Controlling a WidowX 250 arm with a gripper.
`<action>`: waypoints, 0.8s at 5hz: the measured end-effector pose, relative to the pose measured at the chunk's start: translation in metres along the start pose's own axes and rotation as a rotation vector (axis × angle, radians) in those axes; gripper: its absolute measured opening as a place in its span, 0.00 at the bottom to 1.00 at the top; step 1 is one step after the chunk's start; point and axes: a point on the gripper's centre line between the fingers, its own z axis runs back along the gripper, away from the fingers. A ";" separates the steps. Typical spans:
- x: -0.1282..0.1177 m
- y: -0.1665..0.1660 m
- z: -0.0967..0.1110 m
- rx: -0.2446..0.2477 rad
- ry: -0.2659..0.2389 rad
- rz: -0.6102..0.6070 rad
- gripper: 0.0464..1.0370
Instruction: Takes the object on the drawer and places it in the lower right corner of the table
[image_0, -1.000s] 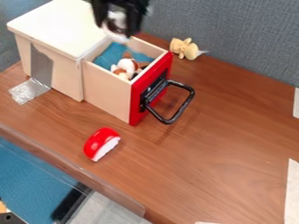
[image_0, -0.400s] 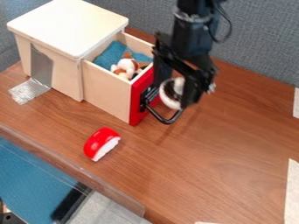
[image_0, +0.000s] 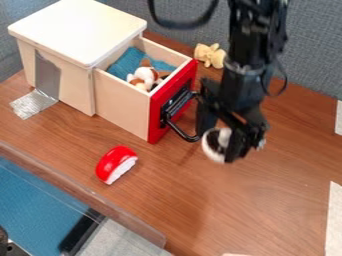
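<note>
Now that the gripper (image_0: 219, 142) has moved out past the drawer handle (image_0: 180, 131), the carry seems under way — the white, dark-centred object (image_0: 212, 153) is pinched in its claw, above the table (image_0: 267, 192), well short of its lower right corner.

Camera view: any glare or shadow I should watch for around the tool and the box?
Camera view: the box lid is bright, with little surface detail; the crinkled tape glints; the tool is so dark that its parts merge, though the white object it holds stands out; a soft shadow falls on the table below the drawer handle.
</note>
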 end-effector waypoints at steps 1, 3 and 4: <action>-0.003 -0.006 -0.023 0.005 0.027 0.006 0.79; -0.002 -0.020 -0.049 0.023 0.065 -0.031 0.79; -0.003 -0.021 -0.055 0.015 0.077 -0.031 0.79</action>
